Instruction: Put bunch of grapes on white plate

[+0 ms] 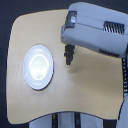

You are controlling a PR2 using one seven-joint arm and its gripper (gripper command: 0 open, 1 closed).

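Observation:
The white plate (38,67) lies on the wooden table at the exterior view's left, with nothing on it. My grey arm reaches in from the upper right. Its dark gripper (69,56) points down over the table, about half a plate's width to the right of the plate's rim. The gripper is one small dark shape, and I cannot make out the fingers or the gap between them. No bunch of grapes shows as a separate thing. It may be inside that dark shape or hidden under the arm; I cannot tell which.
The light wooden table (95,85) has rounded corners and dark floor around it. The bulky grey forearm (97,29) covers the table's upper right part. A thin dark cable (123,75) runs down the right edge.

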